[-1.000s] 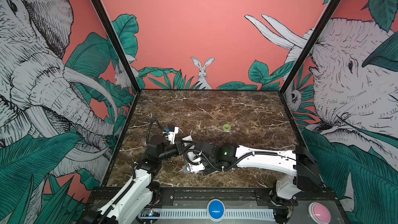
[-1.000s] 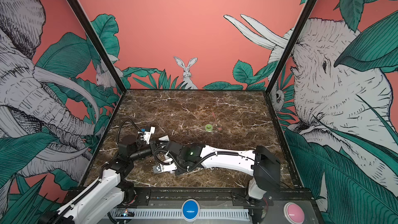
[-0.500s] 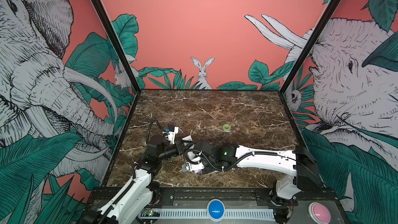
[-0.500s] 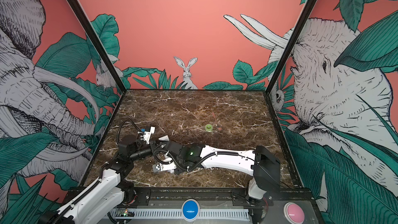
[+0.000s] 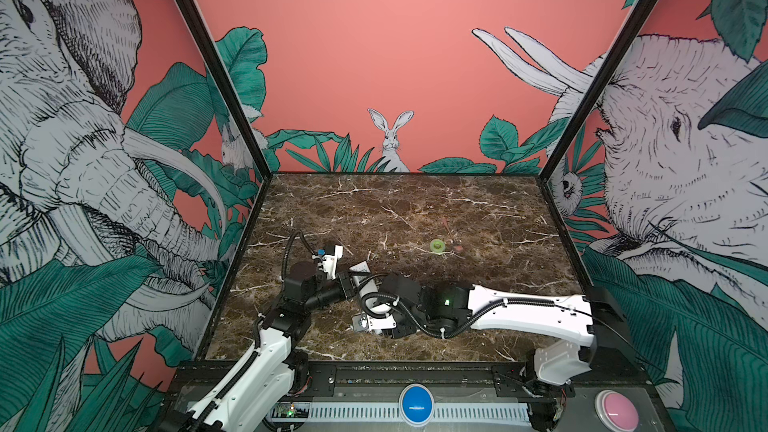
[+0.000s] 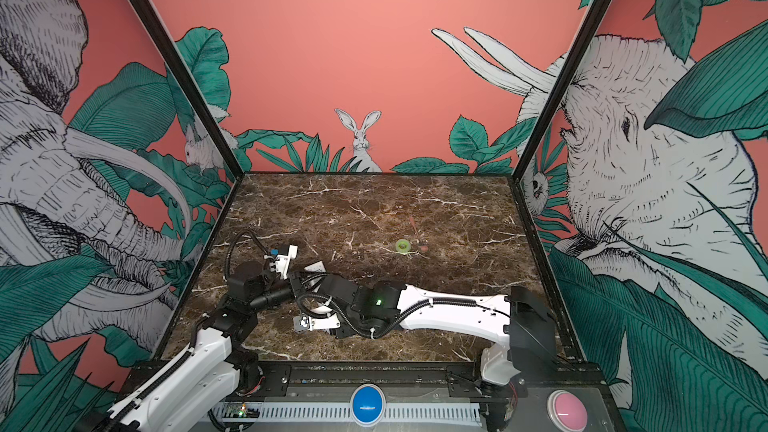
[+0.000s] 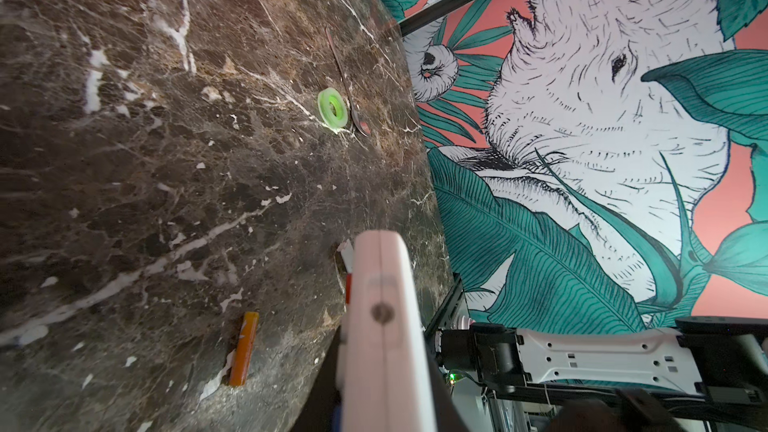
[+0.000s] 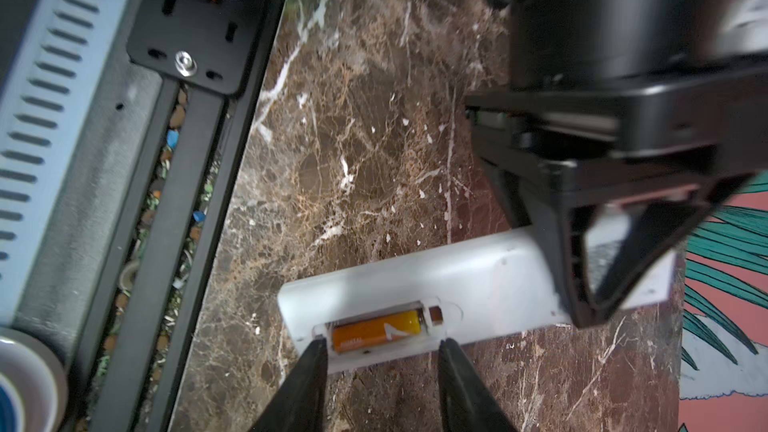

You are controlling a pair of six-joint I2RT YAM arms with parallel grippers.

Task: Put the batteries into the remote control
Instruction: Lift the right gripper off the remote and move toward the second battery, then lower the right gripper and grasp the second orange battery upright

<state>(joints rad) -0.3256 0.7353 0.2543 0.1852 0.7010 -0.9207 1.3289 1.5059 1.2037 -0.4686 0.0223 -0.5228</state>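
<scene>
One battery seated, one waiting on the table.

The remote [image 8: 457, 280] is clamped at one end by the closed left gripper [image 8: 598, 284], its open bay turned toward the right arm, presumably so cells can be pressed in without it sliding; whether it rests on the table [image 7: 166, 160] cannot be told. An orange battery [image 8: 376, 332] is seen lying in the bay. The right gripper [image 8: 382, 342] is spread open with a jaw at each end of that cell and nothing held, which is judged a release. The second battery [image 7: 244, 349] is left on the marble near the remote. Against the earlier frames, both arms are found in almost the same pose.
</scene>
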